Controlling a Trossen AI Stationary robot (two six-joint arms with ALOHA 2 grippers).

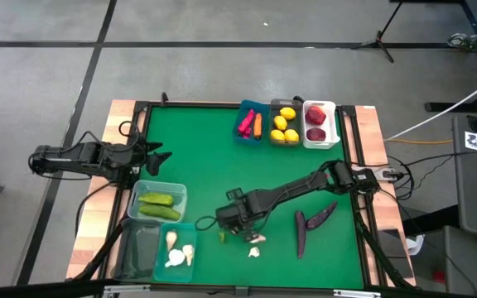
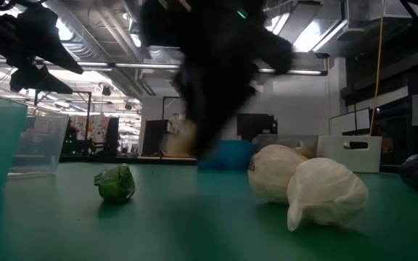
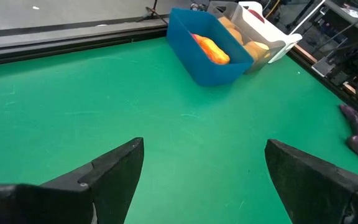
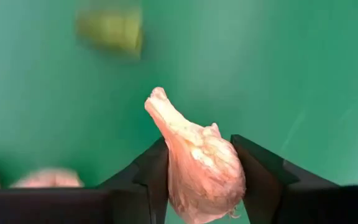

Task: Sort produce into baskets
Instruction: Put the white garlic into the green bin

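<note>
Currently gripping a garlic bulb [image 4: 197, 168] in the right tool [image 4: 199, 163], clamped just above the surface [image 1: 214, 165]; next, carrying it to the teal basket [image 1: 186, 228]. Left tool [image 3: 201, 171] waiting spread apart.

Table mat [image 1: 214, 165]: plain green felt.
Rectangular plastic bin [image 1: 250, 122]: blue; carrot orange, pepper pink.
Rectangular plastic bin [image 1: 320, 124]: white; apples red.
Lemons [image 1: 285, 126]: yellow.
Eggplants [image 1: 311, 222]: dark purple.
Garlic bulb [image 4: 197, 162]: pale cream-white, between black fingers [image 4: 151, 177].
</note>
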